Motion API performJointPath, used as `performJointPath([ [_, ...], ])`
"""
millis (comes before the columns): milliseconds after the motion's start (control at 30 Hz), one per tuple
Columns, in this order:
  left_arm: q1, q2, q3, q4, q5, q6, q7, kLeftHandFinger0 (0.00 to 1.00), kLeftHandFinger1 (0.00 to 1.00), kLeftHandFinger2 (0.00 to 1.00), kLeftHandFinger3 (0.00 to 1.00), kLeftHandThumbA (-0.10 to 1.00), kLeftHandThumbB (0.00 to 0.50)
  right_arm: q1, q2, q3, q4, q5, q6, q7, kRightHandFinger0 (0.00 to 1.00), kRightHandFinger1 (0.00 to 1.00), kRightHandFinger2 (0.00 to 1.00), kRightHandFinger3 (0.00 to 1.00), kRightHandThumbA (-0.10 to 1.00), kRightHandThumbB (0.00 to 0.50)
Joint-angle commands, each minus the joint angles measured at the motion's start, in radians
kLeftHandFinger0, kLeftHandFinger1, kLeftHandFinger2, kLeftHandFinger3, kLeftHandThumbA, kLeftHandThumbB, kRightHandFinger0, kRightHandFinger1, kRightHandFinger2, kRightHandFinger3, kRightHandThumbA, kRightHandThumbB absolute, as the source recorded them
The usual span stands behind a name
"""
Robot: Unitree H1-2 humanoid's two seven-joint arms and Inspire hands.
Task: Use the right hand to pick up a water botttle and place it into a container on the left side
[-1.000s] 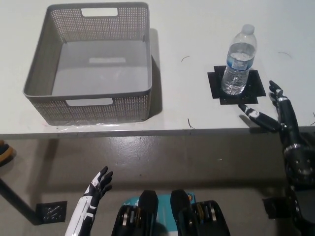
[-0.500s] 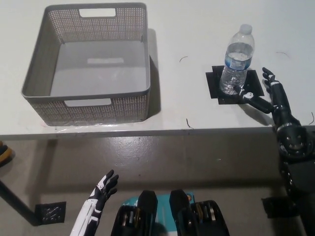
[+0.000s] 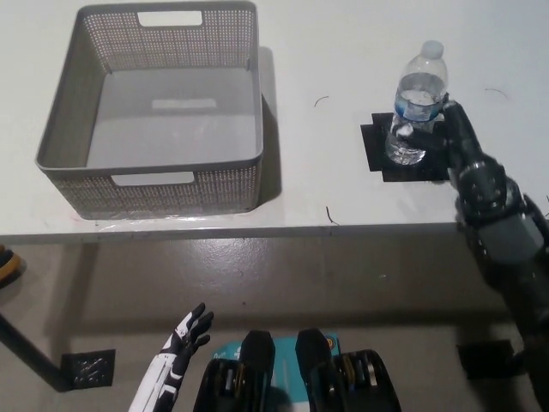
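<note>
Fingers of our black right hand (image 3: pixel 452 129) reach up against the right side of the water bottle (image 3: pixel 416 107), the forearm running down and right from it to the frame edge. We cannot tell whether the hand has closed on the bottle: most of the fingers are hidden behind it or merge with the dark square mat (image 3: pixel 410 153) under it. The bottle stands upright on that mat, clear with a white cap and a blue label. Well off to the left of this hand, on the same white table (image 3: pixel 343 69), sits the grey perforated basket (image 3: pixel 154 107). Our white left hand (image 3: pixel 184 335) rests low below the table edge, fingers spread, holding nothing, its arm cut off by the bottom of the frame.
</note>
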Motion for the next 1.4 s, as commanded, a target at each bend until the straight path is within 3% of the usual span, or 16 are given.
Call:
performJointPath([
  [0,-0.002,0.008,-0.013,0.007,-0.008,-0.060,-0.020,1.00,1.00,1.00,1.00,1.00,0.232,-0.163,0.002,-0.009,0.081,0.017,-0.120,-0.038,1.00,1.00,1.00,1.00,0.52,0.500],
  [33,-0.002,0.008,-0.014,0.011,-0.009,-0.062,-0.020,1.00,1.00,1.00,1.00,1.00,0.239,-0.185,0.015,-0.016,0.098,0.015,-0.089,-0.100,0.51,0.62,0.71,0.83,0.35,0.458],
  [67,-0.002,0.007,-0.015,0.011,-0.009,-0.063,-0.020,1.00,1.00,1.00,1.00,1.00,0.239,-0.189,0.016,-0.017,0.107,0.015,-0.090,-0.107,0.51,0.62,0.71,0.83,0.35,0.458],
  [100,0.001,0.005,-0.014,0.008,-0.018,-0.057,-0.021,1.00,1.00,1.00,1.00,1.00,0.254,-0.216,0.034,-0.031,0.138,0.018,-0.082,-0.200,0.03,0.06,0.23,0.22,-0.05,0.246],
  [133,-0.002,0.006,-0.014,0.009,-0.019,-0.057,-0.022,1.00,1.00,1.00,1.00,1.00,0.248,-0.222,0.037,-0.041,0.149,0.030,-0.090,-0.205,0.00,0.04,0.33,0.26,-0.10,0.153],
  [167,-0.003,0.007,-0.014,0.009,-0.019,-0.059,-0.023,1.00,1.00,1.00,1.00,1.00,0.246,-0.224,0.039,-0.051,0.155,0.040,-0.106,-0.207,0.00,0.08,0.50,0.42,-0.10,0.123],
  [267,-0.008,0.016,-0.012,0.006,-0.025,-0.054,-0.031,1.00,1.00,1.00,1.00,1.00,0.232,-0.221,0.048,-0.071,0.149,0.049,-0.124,-0.225,0.00,0.20,0.65,0.64,-0.10,0.122],
  [633,-0.015,0.021,-0.027,0.027,0.015,-0.026,-0.034,1.00,1.00,1.00,1.00,1.00,0.267,-0.177,0.075,-0.081,-0.138,0.018,-0.156,-0.256,0.00,0.33,0.75,0.77,-0.10,0.106],
  [800,-0.010,0.021,-0.038,0.048,0.037,-0.046,-0.028,1.00,1.00,1.00,1.00,1.00,0.264,-0.156,0.140,-0.048,-0.413,-0.004,-0.048,-0.209,0.00,0.29,0.70,0.73,-0.10,0.120],
  [867,-0.006,0.022,-0.044,0.052,0.035,-0.042,-0.032,1.00,1.00,1.00,1.00,1.00,0.260,-0.159,0.177,-0.034,-0.479,-0.002,-0.033,-0.192,0.00,0.35,0.77,0.80,-0.10,0.114],
  [1000,-0.007,0.025,-0.050,0.051,0.031,-0.032,-0.038,1.00,1.00,1.00,1.00,1.00,0.252,-0.186,0.233,-0.012,-0.520,-0.021,0.011,-0.201,0.04,0.41,0.83,0.80,-0.10,0.121],
  [1133,-0.004,0.024,-0.062,0.054,0.034,-0.041,-0.038,1.00,1.00,1.00,1.00,1.00,0.247,-0.217,0.299,-0.001,-0.478,-0.015,-0.031,-0.224,0.00,0.26,0.67,0.75,-0.10,0.132],
  [1267,-0.002,0.023,-0.064,0.065,0.023,-0.039,-0.042,1.00,1.00,1.00,1.00,1.00,0.290,-0.241,0.359,-0.005,-0.422,-0.006,-0.032,-0.241,0.00,0.14,0.56,0.46,-0.10,0.147],
  [1300,-0.003,0.024,-0.064,0.071,0.024,-0.048,-0.043,1.00,1.00,1.00,1.00,1.00,0.291,-0.250,0.375,-0.006,-0.403,-0.001,-0.029,-0.240,0.00,0.14,0.57,0.46,-0.10,0.144],
  [1333,-0.002,0.023,-0.065,0.068,0.023,-0.045,-0.044,1.00,1.00,1.00,1.00,1.00,0.299,-0.264,0.388,-0.002,-0.372,-0.008,-0.027,-0.245,0.15,0.31,0.67,0.48,-0.10,0.137],
  [1367,-0.002,0.021,-0.065,0.068,0.024,-0.045,-0.045,1.00,1.00,1.00,1.00,1.00,0.301,-0.278,0.400,0.003,-0.338,-0.018,-0.021,-0.255,0.46,0.41,0.56,0.53,-0.10,0.143],
])
